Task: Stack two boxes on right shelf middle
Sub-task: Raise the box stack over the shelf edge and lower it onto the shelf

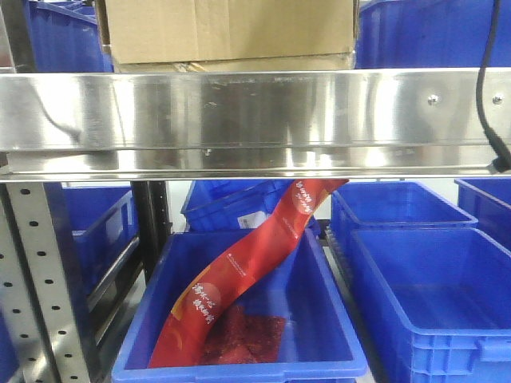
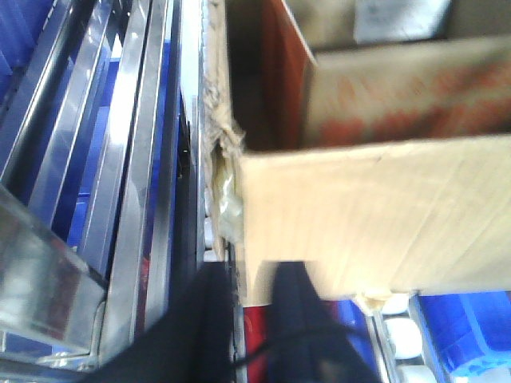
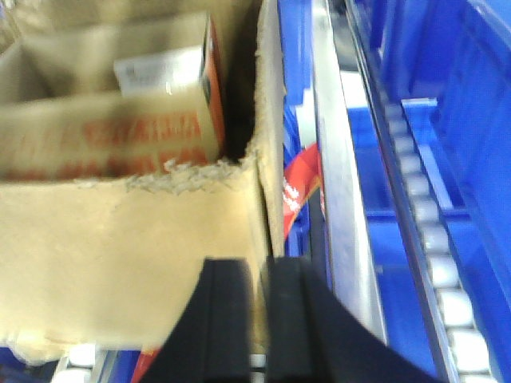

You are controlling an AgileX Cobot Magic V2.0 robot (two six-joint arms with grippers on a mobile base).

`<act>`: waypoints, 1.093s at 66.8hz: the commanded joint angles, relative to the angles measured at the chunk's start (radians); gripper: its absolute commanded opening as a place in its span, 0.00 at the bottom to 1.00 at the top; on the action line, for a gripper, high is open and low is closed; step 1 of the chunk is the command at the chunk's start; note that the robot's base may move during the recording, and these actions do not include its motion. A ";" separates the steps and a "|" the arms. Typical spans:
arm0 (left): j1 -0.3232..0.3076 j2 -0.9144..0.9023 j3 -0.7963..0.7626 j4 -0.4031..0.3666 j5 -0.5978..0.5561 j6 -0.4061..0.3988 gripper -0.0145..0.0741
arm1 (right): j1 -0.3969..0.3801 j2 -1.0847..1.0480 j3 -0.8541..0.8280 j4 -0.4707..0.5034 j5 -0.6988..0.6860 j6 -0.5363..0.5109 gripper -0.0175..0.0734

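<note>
Nearest the lenses, the left gripper is standing empty in front of the near-left corner of the large box, both fingers outside its wall. The right gripper is doing the same at the near-right corner of that box, jaws clear of the cardboard edge.

Risk: neither gripper is holding the torn walls, with a tape scrap peeling at the left corner. If the arms are pushing unevenly, the wall is likely to tear or fold, and the box would be skewing or dropping toward the blue bins below.

Further out, the front view is showing the box sitting over a thinner flat box just behind the shelf rail. Its long axis is running along the rail, open top upward. Whether it is fully resting is unclear, the wrist views being blurred.
</note>
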 commanded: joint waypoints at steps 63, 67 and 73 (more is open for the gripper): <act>-0.005 -0.778 1.296 -0.112 -1.028 -0.006 0.04 | -0.002 -0.627 1.104 -0.083 -1.005 -0.011 0.01; -0.005 -0.834 1.362 -0.110 -1.056 -0.006 0.04 | -0.002 -0.667 1.170 -0.083 -1.023 -0.011 0.01; -0.005 -0.933 1.453 -0.110 -1.080 -0.006 0.04 | -0.002 -0.737 1.249 -0.083 -1.023 -0.011 0.01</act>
